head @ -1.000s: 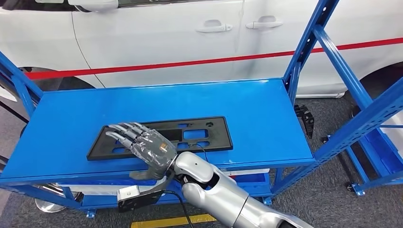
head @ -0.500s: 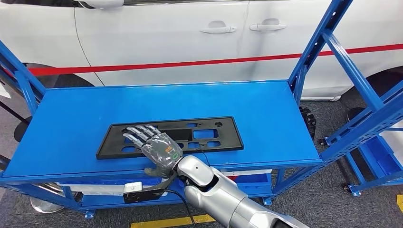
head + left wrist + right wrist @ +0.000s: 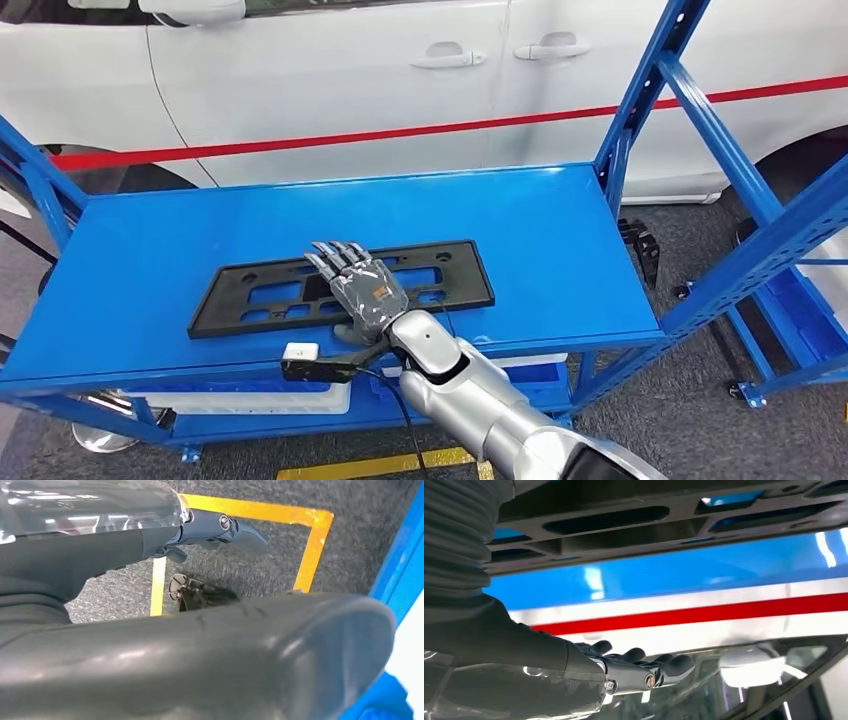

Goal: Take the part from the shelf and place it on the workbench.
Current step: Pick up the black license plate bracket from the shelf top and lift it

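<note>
The part is a flat black panel [image 3: 260, 300] with several cut-outs, lying lengthwise on the blue shelf top [image 3: 200, 220] near its front edge. My right hand [image 3: 362, 290] reaches in from below and stretches over the panel's middle, palm down, fingers straight and apart, thumb at the panel's near edge. In the right wrist view the panel [image 3: 624, 525] faces the hand [image 3: 524, 660] with a gap between it and the fingers [image 3: 639, 667]. In its own wrist view my left hand [image 3: 200, 655] hangs over the floor, fingers loosely extended and holding nothing.
A white car [image 3: 350, 70] with a red stripe stands just behind the shelf. Blue uprights [image 3: 650, 90] and a slanted brace [image 3: 720, 140] rise at the right end. A white box [image 3: 250, 400] sits on the lower level. Yellow tape [image 3: 310, 550] marks the grey floor.
My right hand has slid to the right along the panel, from its left part to its middle, and reaches a little farther across it. The panel lies where it was.
</note>
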Available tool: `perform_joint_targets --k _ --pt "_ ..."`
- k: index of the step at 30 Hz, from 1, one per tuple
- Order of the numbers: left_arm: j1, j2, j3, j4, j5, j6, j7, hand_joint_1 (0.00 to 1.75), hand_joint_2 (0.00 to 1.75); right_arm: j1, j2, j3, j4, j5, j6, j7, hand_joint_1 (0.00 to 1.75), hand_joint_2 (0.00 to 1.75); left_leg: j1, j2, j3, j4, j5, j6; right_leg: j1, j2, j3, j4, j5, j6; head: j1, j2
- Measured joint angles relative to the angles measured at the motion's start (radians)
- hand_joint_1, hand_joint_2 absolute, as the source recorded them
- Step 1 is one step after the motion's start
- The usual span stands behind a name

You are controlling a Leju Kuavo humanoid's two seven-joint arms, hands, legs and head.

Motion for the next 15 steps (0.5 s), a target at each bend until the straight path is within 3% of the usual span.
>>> perform_joint_targets --k 2,3,4,7,9,12,13,15 --pt "0.000 0.001 0.002 0.000 -0.008 -0.001 0.000 0.00 0.00 -0.004 0.003 -0.004 0.028 0.045 -0.007 0.025 0.00 1.75 0.001 0.000 -0.056 0.119 -0.046 -0.005 0.001 -0.001 0.000 0.001 -0.001 -0.003 0.000 0.000" --pt "0.001 0.001 0.004 0.000 -0.011 -0.001 0.001 0.00 0.00 -0.004 0.003 -0.004 0.044 0.070 -0.009 0.038 0.00 1.75 0.001 0.000 -0.070 0.146 -0.046 -0.008 0.002 -0.001 0.001 0.002 -0.002 -0.003 0.000 0.000" --pt "0.002 0.001 0.005 0.000 -0.015 -0.001 0.002 0.00 0.00 -0.004 0.003 -0.005 0.059 0.093 -0.009 0.050 0.00 1.75 0.002 0.000 -0.064 0.130 -0.026 -0.010 0.001 0.000 0.001 0.003 -0.002 -0.003 0.000 0.000" --pt "0.001 0.003 0.007 0.000 -0.020 -0.001 0.002 0.00 0.00 -0.006 0.003 -0.005 0.087 0.131 -0.011 0.066 0.00 1.75 0.005 0.000 0.020 -0.046 0.061 -0.010 0.001 0.004 -0.002 0.016 -0.010 0.005 0.000 0.000" --pt "-0.002 0.004 0.010 0.000 -0.023 -0.001 0.003 0.00 0.00 -0.009 0.003 -0.005 0.099 0.155 -0.012 0.078 0.00 1.75 0.003 -0.002 0.047 -0.105 0.070 0.000 0.004 0.005 -0.007 0.025 -0.014 0.015 0.000 0.000" --pt "-0.002 0.003 0.015 0.000 -0.031 -0.002 0.003 0.00 0.00 -0.013 0.003 -0.005 0.115 0.226 -0.010 0.109 0.00 1.75 0.002 -0.002 0.049 -0.112 0.072 0.020 0.003 0.005 -0.011 0.031 -0.019 0.026 0.001 0.000" --pt "-0.002 0.004 0.017 0.000 -0.034 -0.002 0.003 0.00 0.00 -0.016 0.003 -0.005 0.119 0.247 -0.008 0.116 0.00 1.75 0.003 -0.001 0.051 -0.114 0.075 0.026 0.002 0.005 -0.019 0.050 -0.032 0.031 0.001 0.000" --pt "-0.003 0.004 0.021 0.000 -0.038 -0.002 0.003 0.00 0.00 -0.021 0.003 -0.004 0.128 0.276 -0.003 0.124 0.03 1.75 0.005 0.000 0.052 -0.117 0.077 0.035 -0.001 0.004 -0.061 0.142 -0.085 0.040 0.001 0.000"
